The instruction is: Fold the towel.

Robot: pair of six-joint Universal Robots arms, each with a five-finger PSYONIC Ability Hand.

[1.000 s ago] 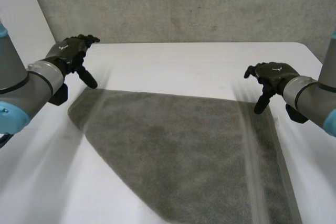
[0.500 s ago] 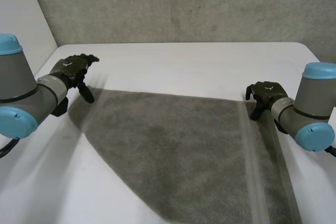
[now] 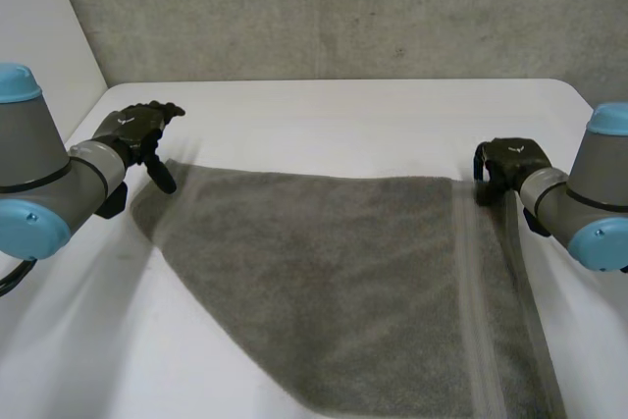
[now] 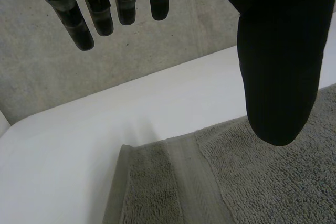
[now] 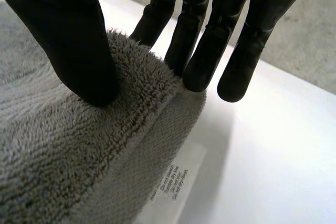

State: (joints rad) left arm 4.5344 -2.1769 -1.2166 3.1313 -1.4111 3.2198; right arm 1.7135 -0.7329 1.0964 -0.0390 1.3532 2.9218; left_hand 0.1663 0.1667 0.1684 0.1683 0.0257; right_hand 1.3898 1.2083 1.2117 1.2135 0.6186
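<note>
A: What changes?
B: The right hand (image 3: 510,162) is now down on the towel (image 3: 343,282), pinching the corner between thumb and fingers.
A: The left hand (image 3: 137,130)?
B: Lower, fingers straight, empty, corner just below its fingertips. 1 of 2 grips made.
A: Hidden?
B: The towel's near edge is cut off.

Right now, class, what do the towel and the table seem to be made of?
The towel looks like grey terry cloth, probably cotton: fuzzy looped pile, with a flat woven band near its edge. The table seems to be white laminate or painted board: smooth, even surface.
</note>
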